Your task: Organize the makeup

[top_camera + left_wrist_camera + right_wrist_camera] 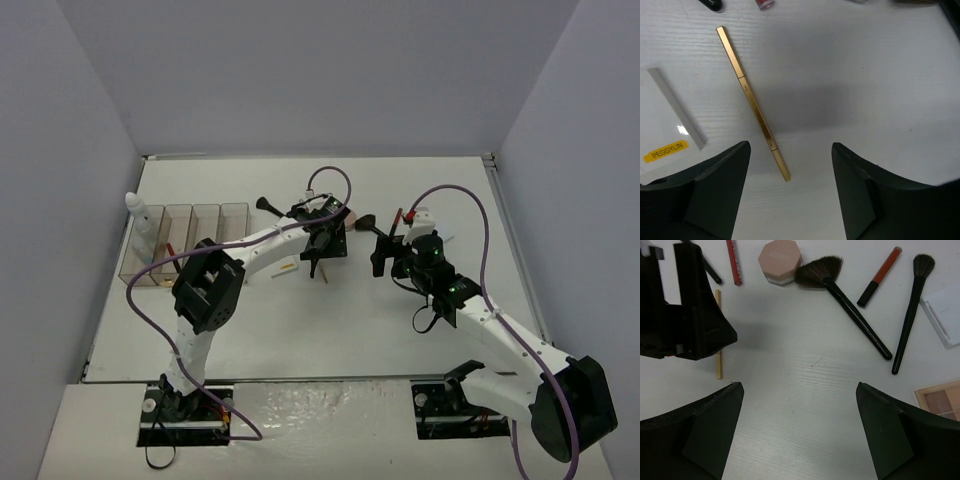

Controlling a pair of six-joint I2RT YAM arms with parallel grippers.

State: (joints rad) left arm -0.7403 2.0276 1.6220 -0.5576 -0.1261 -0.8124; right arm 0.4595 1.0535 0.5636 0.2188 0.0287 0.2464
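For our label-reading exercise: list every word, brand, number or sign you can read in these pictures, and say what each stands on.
"PEGGYLIN": on the yellow sticker on the white packet.
Pink compact: faint marking, too blurred to read.
Gold pencil: tiny marks, too small to read.
No other text is visible.
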